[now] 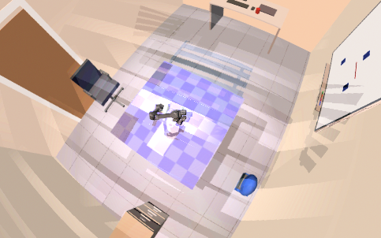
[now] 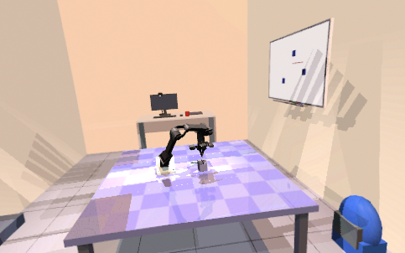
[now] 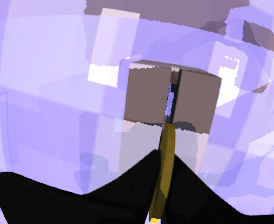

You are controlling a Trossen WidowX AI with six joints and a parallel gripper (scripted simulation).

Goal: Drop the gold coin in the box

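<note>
My gripper [image 3: 167,156] [image 2: 202,155] is shut on the gold coin [image 3: 167,165], which stands edge-on between the black fingertips in the wrist view. The closed grey box [image 3: 197,102] [image 2: 203,166] sits below the fingertips. Its narrow slot [image 3: 174,92] runs up the lid in the wrist view, nearly in line with the coin. The coin's far end overlaps the near end of the slot in that view; its exact height over the lid cannot be told. In the exterior view the fingertips are a little above the box. A thin dark-green strip, perhaps the holder [image 2: 194,162], shows just left of the box.
The arm's base [image 2: 165,166] stands on the checkered table [image 2: 246,188], left of the box in the exterior view. Bright patches and shadows cross the table around the box. A desk, an office chair [image 1: 97,84] and a blue chair [image 1: 248,184] stand away from the table.
</note>
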